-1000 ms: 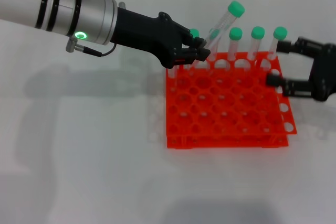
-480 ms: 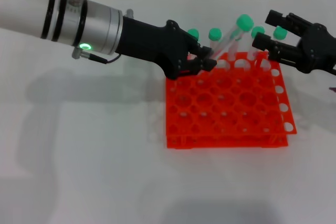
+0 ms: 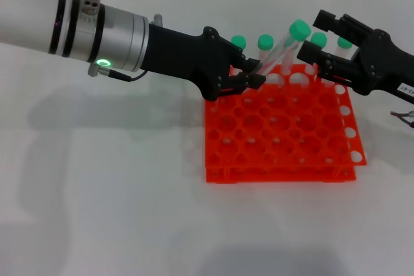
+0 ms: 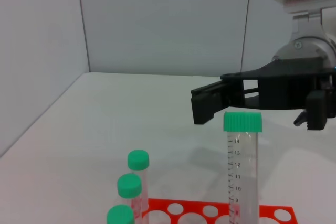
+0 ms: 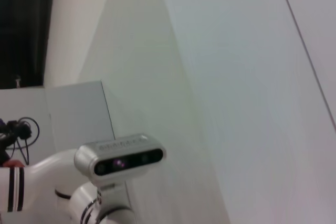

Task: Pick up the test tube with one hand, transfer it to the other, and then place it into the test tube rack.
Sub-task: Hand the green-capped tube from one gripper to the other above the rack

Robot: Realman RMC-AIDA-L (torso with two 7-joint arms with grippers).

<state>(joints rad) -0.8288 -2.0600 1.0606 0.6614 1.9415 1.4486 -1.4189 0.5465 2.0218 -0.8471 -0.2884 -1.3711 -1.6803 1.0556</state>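
Note:
My left gripper (image 3: 249,74), on the arm with the green ring, is shut on the lower part of a clear test tube (image 3: 279,51). It holds the tube tilted over the back of the orange-red rack (image 3: 278,134), green cap (image 3: 299,29) up and to the right. My right gripper (image 3: 317,35), with the white label, is open just right of that cap and not touching it. In the left wrist view the held tube (image 4: 242,174) stands in front of the right gripper (image 4: 202,103). The right wrist view shows mostly a wall and a white robot arm with a camera.
Several more green-capped tubes stand in the rack's back row (image 3: 265,43), two of them (image 3: 345,43) beside the right gripper. Four tubes show in the left wrist view (image 4: 129,186). Bare white table lies left of the rack and in front of it.
My right gripper has swung from the rack's right side up and left to the held tube's cap. My left gripper has tilted the tube further right.

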